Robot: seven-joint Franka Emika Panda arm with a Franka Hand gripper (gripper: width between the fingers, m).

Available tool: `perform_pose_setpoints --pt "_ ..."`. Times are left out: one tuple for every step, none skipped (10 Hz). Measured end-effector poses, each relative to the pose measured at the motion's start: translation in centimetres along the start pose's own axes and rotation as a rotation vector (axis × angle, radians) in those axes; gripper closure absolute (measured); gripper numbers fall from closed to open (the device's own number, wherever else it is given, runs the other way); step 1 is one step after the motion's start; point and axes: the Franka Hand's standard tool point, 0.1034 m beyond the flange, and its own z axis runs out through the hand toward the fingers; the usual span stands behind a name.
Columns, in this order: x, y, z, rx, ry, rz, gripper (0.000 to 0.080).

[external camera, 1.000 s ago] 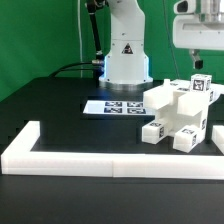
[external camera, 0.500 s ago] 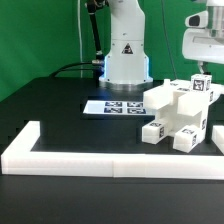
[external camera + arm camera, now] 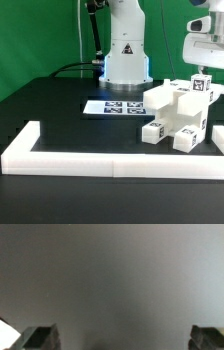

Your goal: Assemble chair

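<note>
In the exterior view, my pincer [image 3: 203, 66] hangs high on that view's right, just behind the chair [image 3: 180, 115] — a blocky white cluster of joined slabs and posts with small tags. It stands on the black table [image 3: 50, 110], inside the low white border wall [image 3: 100, 155] and beside the marker board [image 3: 113, 107]. I carry nothing. The tallest tagged post [image 3: 201, 86] sits in front of me, with bare table right under me; how much room lies between us I cannot tell from here.

In the wrist view, my fingertips [image 3: 40, 339] stand wide apart with nothing between them. The rest is grey blur, apart from a white sliver [image 3: 5, 333] at one corner that I can't identify.

The risk, as I judge it, is moving in half-blind: one finger could strike the post's top instead of straddling it — nudging the joined parts askew or tipping the cluster.
</note>
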Motion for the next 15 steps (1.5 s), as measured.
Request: perform_pose_setpoints --pt "0.2 0.2 0.1 -0.002 0.000 -0.008 0.0150" --pt "0.3 0.3 0.1 -0.003 0.000 -0.016 0.0150" --pt "0.4 0.3 0.1 -0.003 0.001 -0.024 0.0150" --pt "0.6 0.4 0.0 -0.003 0.001 -0.029 0.0150" --pt "0.9 0.5 0.0 -0.003 0.002 -0.043 0.0150" --pt "1.3 0.6 0.0 -0.003 0.003 -0.055 0.0150" --pt "1.6 0.7 0.0 -0.003 0.004 -0.067 0.0150" --pt "1.9 0.9 0.0 -0.003 0.005 -0.079 0.0150" --pt "2.3 1.0 -0.1 -0.002 0.006 -0.089 0.0150" --pt "2.8 1.1 -0.1 -0.002 0.007 -0.097 0.0150" --pt "3.3 1.2 -0.2 -0.001 0.009 -0.110 0.0150" --pt "3.9 1.4 -0.3 0.000 0.011 -0.124 0.0150" --pt "4.7 1.6 -0.4 0.003 0.014 -0.134 0.0150" --pt "5.1 1.7 -0.5 0.004 0.015 -0.142 0.0150" --pt "5.4 1.6 -0.6 0.007 0.017 -0.150 0.0150"
